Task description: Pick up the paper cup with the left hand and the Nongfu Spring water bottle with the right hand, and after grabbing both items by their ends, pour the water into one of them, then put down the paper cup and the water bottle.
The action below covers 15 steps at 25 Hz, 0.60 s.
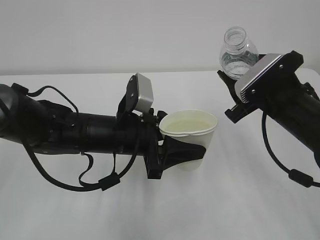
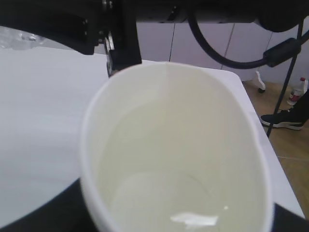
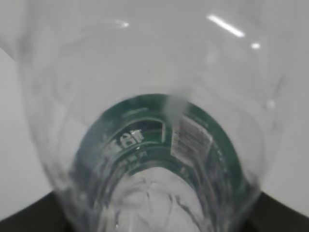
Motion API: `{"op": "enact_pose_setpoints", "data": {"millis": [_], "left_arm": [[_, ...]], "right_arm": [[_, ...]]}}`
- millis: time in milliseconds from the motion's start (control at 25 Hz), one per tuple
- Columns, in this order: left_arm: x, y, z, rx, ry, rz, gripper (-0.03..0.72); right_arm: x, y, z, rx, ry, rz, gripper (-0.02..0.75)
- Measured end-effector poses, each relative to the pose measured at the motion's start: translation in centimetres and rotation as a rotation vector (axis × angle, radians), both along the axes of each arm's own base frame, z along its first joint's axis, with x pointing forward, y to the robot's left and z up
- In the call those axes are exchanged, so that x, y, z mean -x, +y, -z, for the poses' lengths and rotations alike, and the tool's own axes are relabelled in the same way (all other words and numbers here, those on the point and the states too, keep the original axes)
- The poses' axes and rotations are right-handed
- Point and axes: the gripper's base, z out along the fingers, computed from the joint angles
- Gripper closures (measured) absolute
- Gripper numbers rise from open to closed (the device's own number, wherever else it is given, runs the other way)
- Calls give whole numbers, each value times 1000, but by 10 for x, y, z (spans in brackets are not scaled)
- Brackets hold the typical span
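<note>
Currently, the paper cup (image 1: pixel 192 131) is held upright by the left hand (image 1: pixel 75 132), which is stretched out almost level from the left edge of the exterior view, low over the white table (image 1: pixel 225 200), with its grey box (image 1: pixel 142 92) uppermost and black cables looped beneath it. The left claw (image 1: pixel 182 150) is closed partway around the cup's side wall below the rolled rim, one black finger (image 1: pixel 187 149) being seen laid across the front of the cup. The cup's base does not touch the table. Water (image 2: pixel 193 220) is seen lying at the bottom of the cup in the left wrist view, where a bright glint marks its surface. The Nongfu Spring water bottle (image 1: pixel 238 52) is held by the right hand (image 1: pixel 285 100), which comes in from the right edge and slopes upward to the left, its grey ribbed box (image 1: pixel 259 75) facing the camera. The bottle stands well apart from the cup, up and to the right of it, its capless neck pointing upward. The right claw (image 1: pixel 235 97) is set partway closed on the bottle's lower part, most of the grip being hidden behind the box. In the right wrist view the clear wall and dark green label band (image 3: pixel 159 140) fill the picture.
</note>
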Motion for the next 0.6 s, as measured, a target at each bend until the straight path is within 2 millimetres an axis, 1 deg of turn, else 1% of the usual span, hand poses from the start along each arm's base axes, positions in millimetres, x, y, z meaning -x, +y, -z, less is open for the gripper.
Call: {"op": "enact_pose_setpoints", "data": {"millis": [200, 600], "left_arm": [[-1, 0, 0, 5, 3, -8, 298], [-1, 0, -1, 7, 4, -12, 299]], "right_arm": [[3, -2, 3, -63, 44, 19, 318], [0, -9, 3, -220, 100, 88, 318]]}}
